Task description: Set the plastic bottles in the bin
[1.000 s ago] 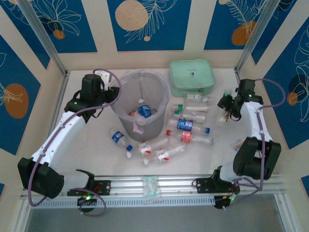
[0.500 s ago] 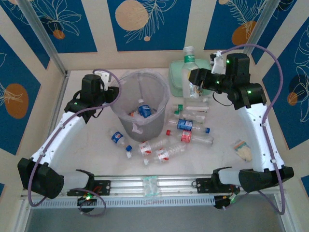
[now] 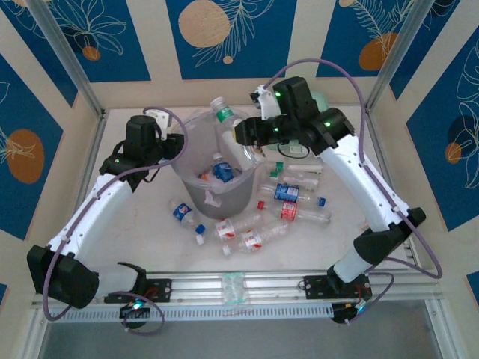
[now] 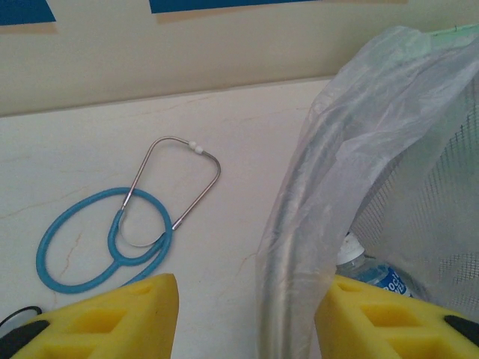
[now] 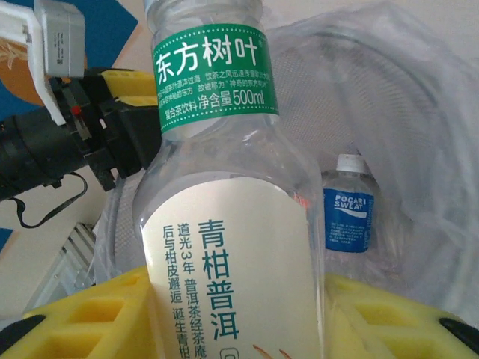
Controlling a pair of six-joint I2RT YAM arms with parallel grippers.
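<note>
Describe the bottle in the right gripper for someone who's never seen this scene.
Start at the tall translucent grey-white bin lined with clear plastic. Above its far rim, the right gripper holds a large clear plastic bottle. It alone has a green neck band and cream label.

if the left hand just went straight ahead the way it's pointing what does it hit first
Most likely the bin: its bag-lined rim runs between the open fingers of the left hand. Depth is hard to judge from the wrist view.
</note>
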